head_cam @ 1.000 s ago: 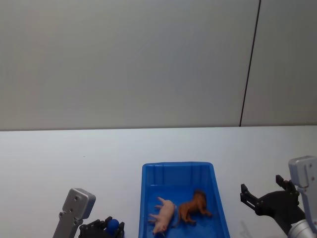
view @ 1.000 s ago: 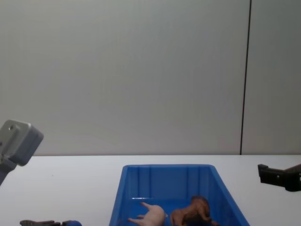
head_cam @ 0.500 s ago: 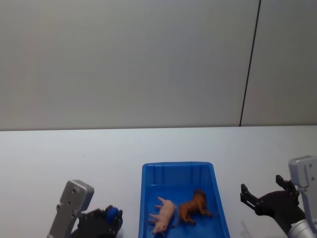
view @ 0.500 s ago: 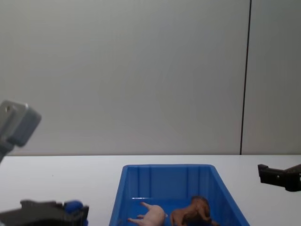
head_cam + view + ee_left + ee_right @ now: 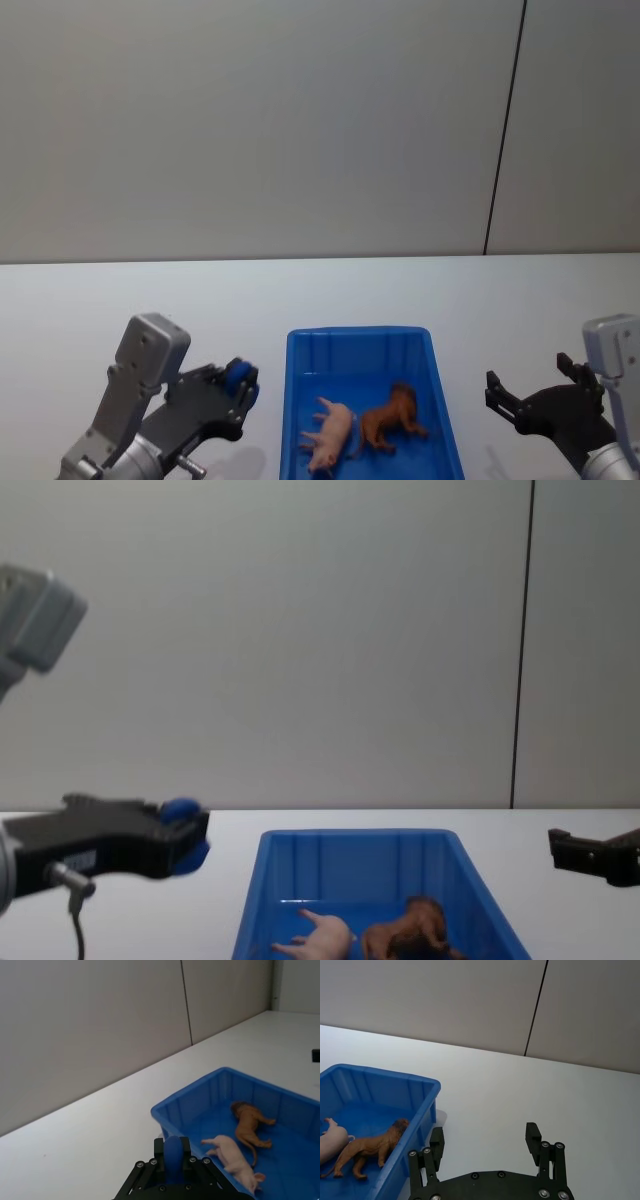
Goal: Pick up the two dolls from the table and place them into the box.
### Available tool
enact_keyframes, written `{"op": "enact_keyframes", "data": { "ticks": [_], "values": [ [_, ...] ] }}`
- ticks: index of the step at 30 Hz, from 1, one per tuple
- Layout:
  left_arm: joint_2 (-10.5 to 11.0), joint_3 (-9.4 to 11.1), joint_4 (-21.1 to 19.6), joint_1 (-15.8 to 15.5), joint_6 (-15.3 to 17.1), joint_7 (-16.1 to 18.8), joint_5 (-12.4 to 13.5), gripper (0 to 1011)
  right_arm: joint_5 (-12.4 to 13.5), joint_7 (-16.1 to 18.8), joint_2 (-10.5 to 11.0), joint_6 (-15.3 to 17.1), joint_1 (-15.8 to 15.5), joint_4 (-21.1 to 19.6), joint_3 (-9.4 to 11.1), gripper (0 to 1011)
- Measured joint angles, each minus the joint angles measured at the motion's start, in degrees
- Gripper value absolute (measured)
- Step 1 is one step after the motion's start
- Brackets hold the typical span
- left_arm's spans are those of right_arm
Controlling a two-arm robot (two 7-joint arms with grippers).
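Left hand (image 5: 240, 385) sits at the lower left of the head view, raised off the bench (image 5: 120, 310) beside the box's left wall. Its fingers are closed on a small blue round object (image 5: 182, 810); in the left wrist view that object (image 5: 173, 1152) stands up between the fingertips at the bottom centre of the frame. What the object is I cannot make out.

Right hand (image 5: 485, 1142) is at the lower right of the head view, over bare bench to the right of the box. Fingers spread wide, nothing between them. In the chest view one dark fingertip (image 5: 560, 845) pokes in from the right edge.

Blue box (image 5: 360, 338) sits at bottom centre of the head view, between the two hands. Both dolls lie inside on its floor, on their sides. Pink pig (image 5: 332, 433) is on the left half, brown shaggy animal (image 5: 393, 415) just beside it on the right, possibly touching at the legs.

Grey wall (image 5: 250, 120) fills the upper frame.
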Motion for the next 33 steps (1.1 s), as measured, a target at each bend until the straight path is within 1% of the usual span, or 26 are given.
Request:
{"op": "enact_keyframes", "data": {
  "ticks": [7,11,14,16,19,20,22,23,24,25,26,28,29,31,33],
  "values": [
    [-0.4,-0.2,-0.6,-1.4,-1.4,-4.2,-0.2,149,0.0,0.0,0.0,0.0,0.0,0.0,0.0,1001],
    [-1.0,-0.2,-0.6,-2.5,-2.6,-7.5,-0.9,149,0.0,0.0,0.0,0.0,0.0,0.0,0.0,1001],
    [-1.4,-0.2,-0.5,-2.9,-3.1,-9.1,-1.3,149,0.0,0.0,0.0,0.0,0.0,0.0,0.0,1001],
    [-1.9,0.0,-0.1,-3.7,-3.8,-11.6,-1.9,149,0.0,0.0,0.0,0.0,0.0,0.0,0.0,1001],
    [-2.4,0.1,0.3,-4.3,-4.4,-13.5,-2.4,159,0.0,0.0,0.0,0.0,0.0,0.0,0.0,1001],
    [-2.5,0.2,0.4,-4.4,-4.6,-14.1,-2.5,172,0.0,0.0,0.0,0.0,0.0,0.0,0.0,1001],
    [-3.0,0.4,0.9,-5.1,-5.0,-15.8,-3.0,235,0.0,0.0,0.0,0.0,0.0,0.0,0.0,1001],
    [-3.2,0.5,1.0,-5.2,-5.2,-16.6,-3.2,235,0.0,0.0,0.0,0.0,0.0,0.0,0.0,1001],
    [-3.5,0.6,1.4,-5.7,-5.5,-17.8,-3.5,288,0.0,0.0,0.0,0.0,0.0,0.0,0.0,1001],
    [-3.7,0.7,1.5,-5.8,-5.6,-18.4,-3.6,314,0.0,0.0,0.0,0.0,0.0,0.0,0.0,1001],
    [-4.2,0.9,1.9,-6.3,-5.9,-19.6,-3.9,374,0.0,0.0,0.0,0.0,0.0,0.0,0.0,1001],
    [-4.5,1.1,2.3,-6.7,-6.2,-20.9,-4.3,419,0.0,0.0,0.0,0.0,0.0,0.0,0.0,1001],
    [-4.9,1.2,2.6,-7.0,-6.5,-21.9,-4.6,478,0.0,0.0,0.0,0.0,0.0,0.0,0.0,1001],
    [-5.3,1.4,3.0,-7.5,-6.8,-22.9,-4.9,539,0.0,0.0,0.0,0.0,0.0,0.0,0.0,1001],
    [-5.7,1.6,3.3,-7.9,-7.0,-24.1,-5.2,575,0.0,0.0,0.0,0.0,0.0,0.0,0.0,1001]
  ]
}}
